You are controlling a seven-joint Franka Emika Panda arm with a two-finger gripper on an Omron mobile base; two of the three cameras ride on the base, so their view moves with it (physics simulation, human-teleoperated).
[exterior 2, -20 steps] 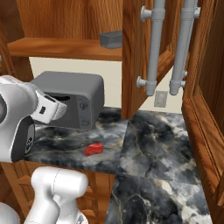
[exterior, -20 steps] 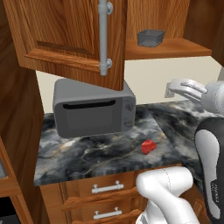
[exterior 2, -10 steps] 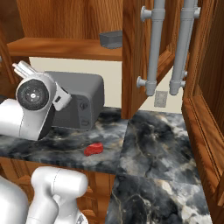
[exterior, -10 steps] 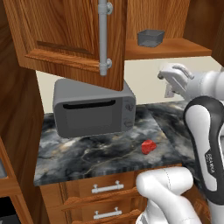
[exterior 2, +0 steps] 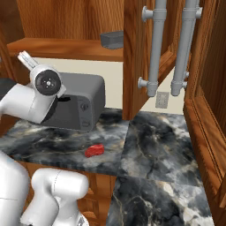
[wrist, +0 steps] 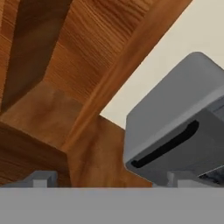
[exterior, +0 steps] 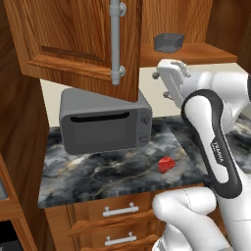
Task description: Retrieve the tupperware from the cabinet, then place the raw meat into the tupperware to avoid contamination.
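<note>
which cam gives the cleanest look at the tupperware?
Left base view: the tupperware sits fully exposed on the open cabinet shelf. In the right base view a cabinet door hides part of the tub. The hand view faces the microwave instead.

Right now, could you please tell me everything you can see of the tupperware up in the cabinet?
The tupperware is a small grey, slightly see-through rectangular tub with an open top and sides that taper toward the base. It stands upright on the wooden shelf of the open cabinet, above the counter and to the right of the microwave below. It looks empty, as far as the rim allows. Nothing but the shelf touches it.
</note>
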